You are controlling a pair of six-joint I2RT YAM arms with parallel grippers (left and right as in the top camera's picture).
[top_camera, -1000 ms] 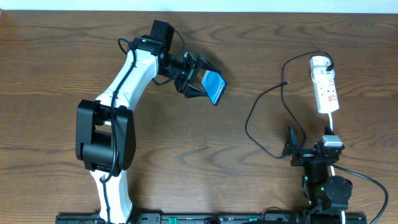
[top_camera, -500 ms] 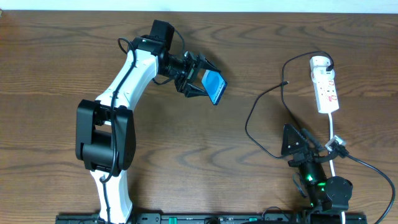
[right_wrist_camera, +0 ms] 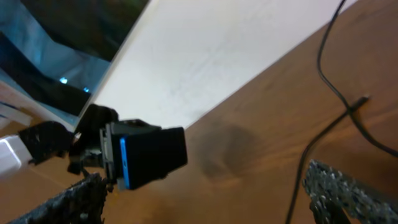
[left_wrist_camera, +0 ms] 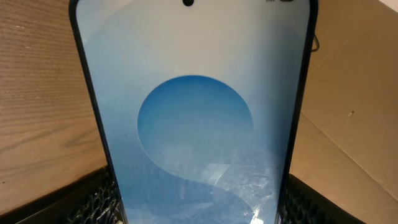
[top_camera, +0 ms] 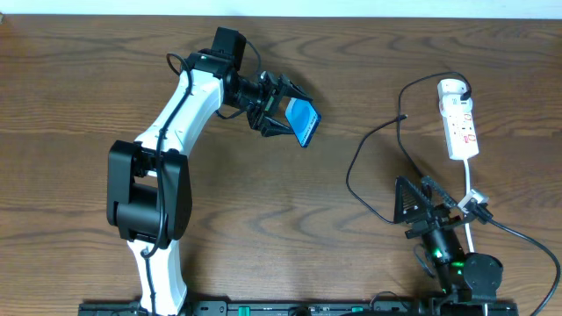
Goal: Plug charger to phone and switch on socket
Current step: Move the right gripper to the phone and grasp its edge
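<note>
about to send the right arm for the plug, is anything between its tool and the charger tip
Nothing visible does. Only bare wooden table lies between the open right tool and the thin black charger cable's small plug tip.

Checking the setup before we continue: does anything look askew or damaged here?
Nothing looks damaged. The phone is held tilted above the table in the left gripper, and the charger tip lies loose on it, not plugged in. The right gripper is open and empty.
</note>
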